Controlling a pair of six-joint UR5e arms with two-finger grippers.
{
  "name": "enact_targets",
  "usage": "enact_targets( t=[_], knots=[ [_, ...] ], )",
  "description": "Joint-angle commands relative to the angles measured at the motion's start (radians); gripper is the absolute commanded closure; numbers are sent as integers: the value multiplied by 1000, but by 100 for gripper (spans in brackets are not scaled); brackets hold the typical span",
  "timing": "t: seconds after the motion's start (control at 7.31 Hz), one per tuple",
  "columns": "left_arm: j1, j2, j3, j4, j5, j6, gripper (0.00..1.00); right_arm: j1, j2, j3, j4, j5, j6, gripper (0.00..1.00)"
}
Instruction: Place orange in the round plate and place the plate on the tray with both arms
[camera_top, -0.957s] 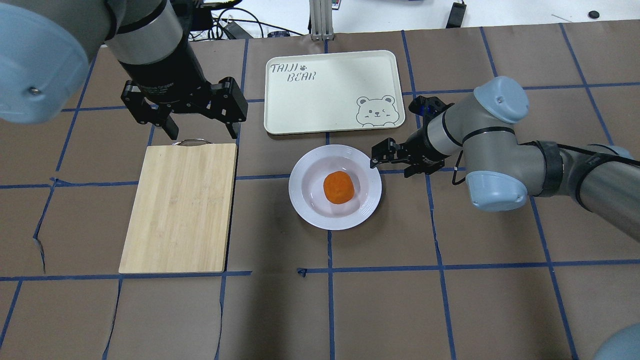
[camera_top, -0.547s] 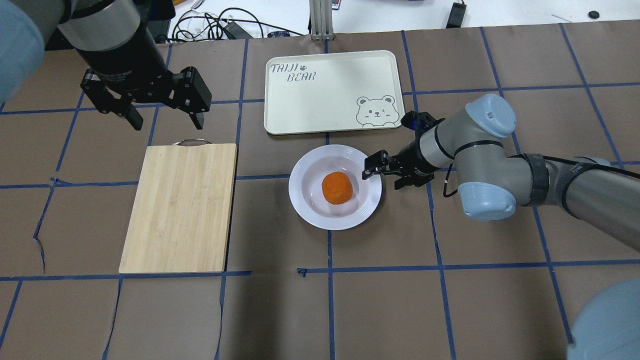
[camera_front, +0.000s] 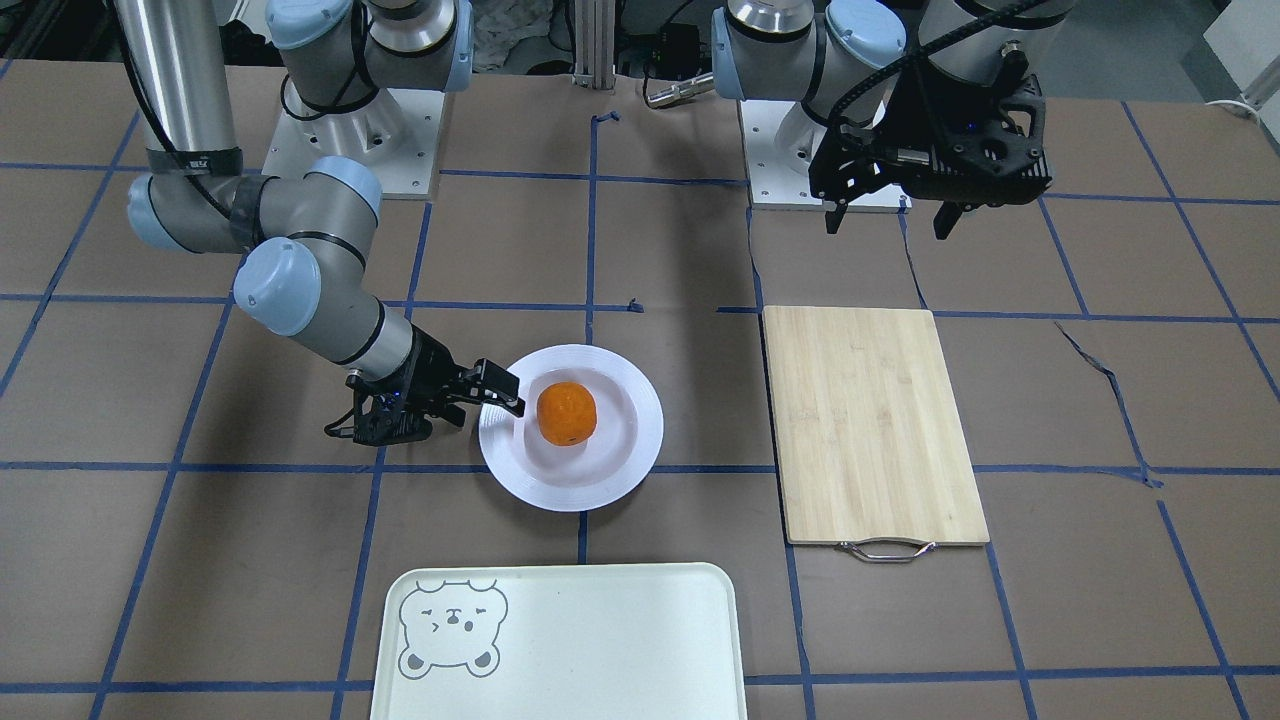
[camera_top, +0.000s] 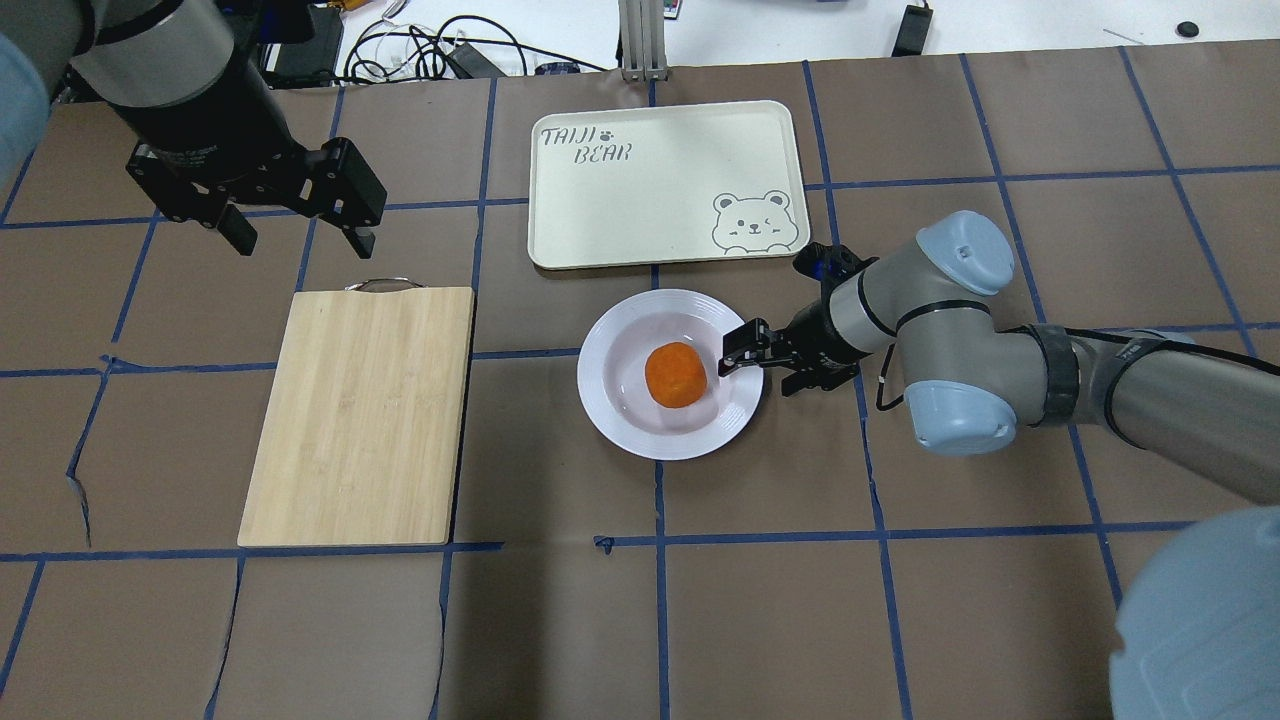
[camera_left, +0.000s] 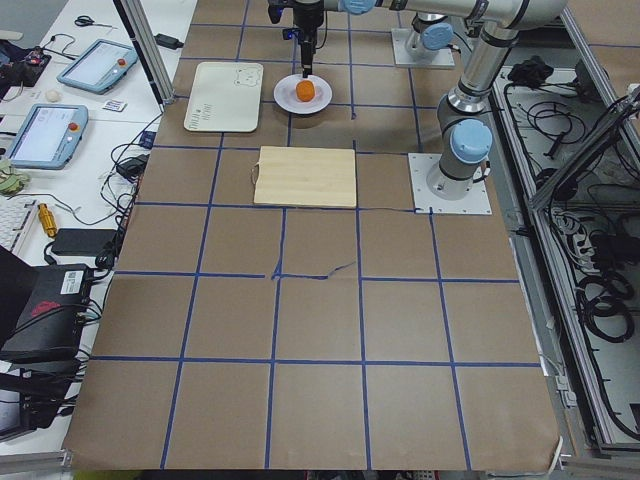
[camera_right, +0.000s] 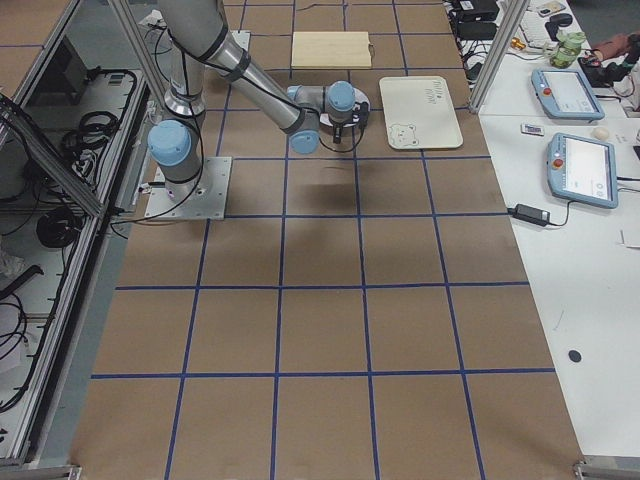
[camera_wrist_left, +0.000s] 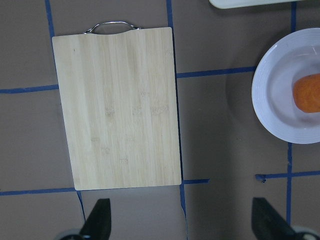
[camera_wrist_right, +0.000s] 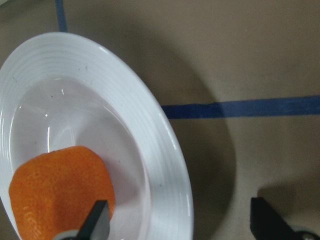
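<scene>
Sitting in the sunken centre of the round plate (camera_top: 603, 400): the orange (camera_top: 676, 375). Lying flat and mouth-up on the table (camera_top: 900, 620), rim level all round. Running side to side just beyond the plate with the long axis of the tray (camera_top: 660, 190), bear face at the near corner toward the right arm, leaving only a narrow strip of table between the two edges.

Stretching in low from the robot's right with the right gripper (camera_top: 765, 368), forearm nearly level, fingers (camera_wrist_right: 97, 220) spread and straddling the plate's rim, one hanging over the bowl beside the orange, the other over table outside. Not showing whether either is touching the rim.

Hanging high and pointing straight down with the left gripper (camera_top: 300, 240), fingers wide apart and gripping nothing, over the cutting board (camera_top: 360, 415). Lying apart from the plate on its left, that board, with its long axis running away from the robot.
</scene>
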Motion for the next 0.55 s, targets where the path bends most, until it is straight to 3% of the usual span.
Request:
enact_targets(
  t=[0.0,0.27,0.41],
  knots=[
    [2,12,-46,92,-1,-76,0,32,15,-3,-14,1,16,0],
    [2,16,-48,94,-3,-90,0,34,18,-1,-42,-1,33,3],
    [2,16,-48,96,0,-79,0,36,18,-1,-42,-2,32,10]
  ],
)
